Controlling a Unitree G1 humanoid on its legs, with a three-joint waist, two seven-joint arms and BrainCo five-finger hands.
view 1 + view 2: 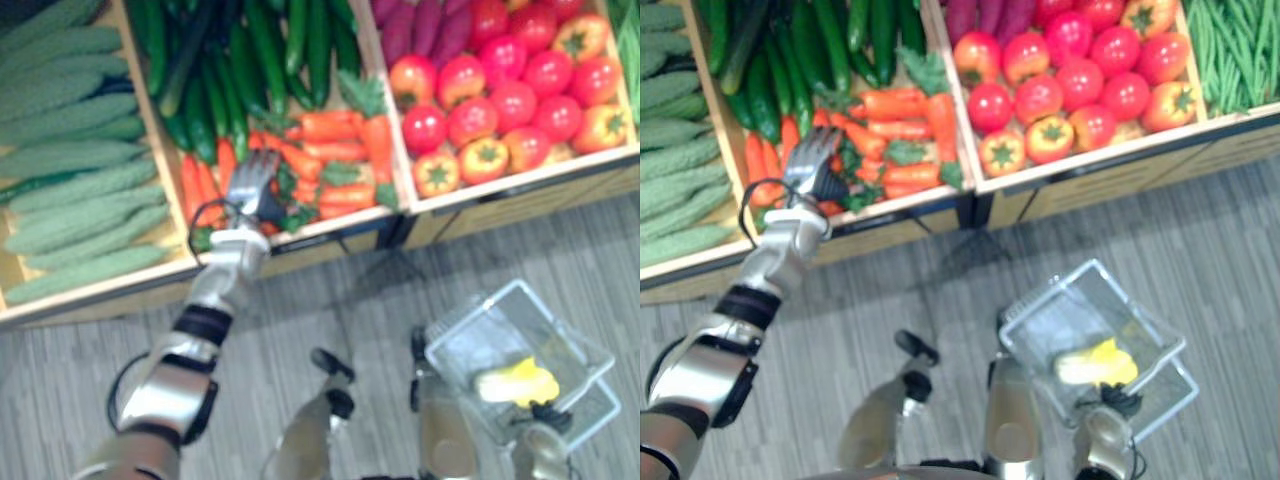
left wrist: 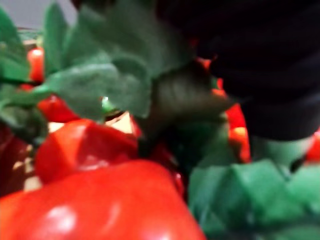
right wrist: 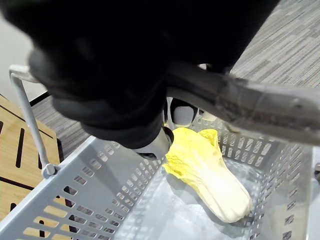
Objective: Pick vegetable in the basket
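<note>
Orange carrots with green tops lie in the front of the middle wooden bin. My left hand reaches into them at the near edge, its fingers stretched out over the carrots with nothing held. The left wrist view sees carrots and leaves from very close. A grey plastic basket hangs low on the right over the floor. My right hand is curled round its handle. A yellow cabbage lies inside the basket.
Bumpy green gourds fill the left bin and dark cucumbers lie behind the carrots. The right bin holds red tomatoes and purple roots. Green beans lie at the far right. Grey plank floor runs before the bins.
</note>
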